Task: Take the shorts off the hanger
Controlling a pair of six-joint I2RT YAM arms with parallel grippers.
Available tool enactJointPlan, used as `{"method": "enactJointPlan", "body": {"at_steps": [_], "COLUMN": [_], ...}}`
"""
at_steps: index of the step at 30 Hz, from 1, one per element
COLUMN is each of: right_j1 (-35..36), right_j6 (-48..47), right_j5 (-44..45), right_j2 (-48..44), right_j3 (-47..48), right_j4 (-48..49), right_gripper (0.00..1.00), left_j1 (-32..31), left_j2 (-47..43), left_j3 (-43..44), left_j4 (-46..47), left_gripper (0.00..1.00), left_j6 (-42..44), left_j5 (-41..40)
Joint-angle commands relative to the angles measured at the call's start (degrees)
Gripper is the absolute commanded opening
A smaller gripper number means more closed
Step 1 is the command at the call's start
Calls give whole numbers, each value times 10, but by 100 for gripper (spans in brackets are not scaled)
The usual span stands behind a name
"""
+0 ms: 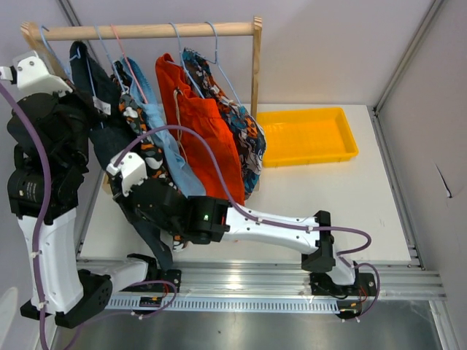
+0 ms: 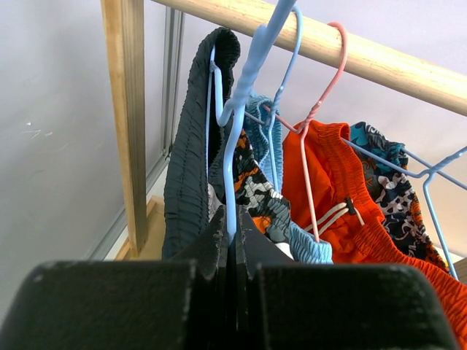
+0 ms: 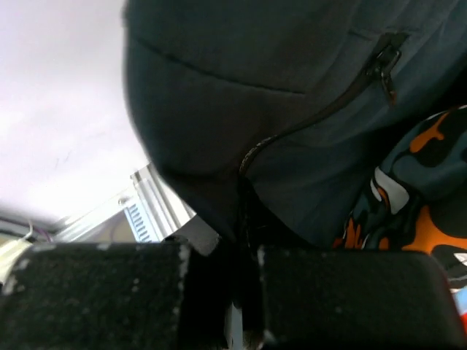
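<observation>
Right now 5 pairs hang on the wooden rod (image 1: 146,30) at the far left of the table, and the dark navy shorts (image 2: 191,146) are the leftmost, draped over a blue hanger (image 2: 235,146). The left gripper (image 2: 232,255) is pinched tight on that hanger's wire just below the hook. The right gripper (image 3: 244,255) is lower down, clamped on a fold of the navy fabric beside a zipped pocket.

The likeliest trouble is the thin wire twisting or sliding in the left pinch if the pull from below goes sideways. That could lift the hook off the rod and bring hanger and shorts down together. The right hold is only a small fold and may slip out. The camouflage shorts (image 3: 408,189) press against the navy pair, so a pull could drag them or their hanger along too.
</observation>
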Motion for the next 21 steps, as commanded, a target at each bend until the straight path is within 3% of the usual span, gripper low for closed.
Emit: {"method": "enactJointPlan", "body": {"at_steps": [1,8,14,21], "right_j1": [33,180,263,222], "right_j6": [-17,-66,25,42], "right_j5": [56,215,286,243], "right_j2": [-59,-157,-180,-179], "right_j3": [-47,-191,-256,-294], "right_j4": [48,61,28,82], "right_gripper": [0,0,0,0], "left_j1": [-3,-4,-3,-3], "left_j2": [-22,-27,-17,-43], "left_j3": [4,-5,11,-7], "left_j4": [43,62,64,14], "left_gripper": [0,0,0,0], "left_j6": [-3,28,39,-22], "left_j5": [-3,-54,-82,-19]}}
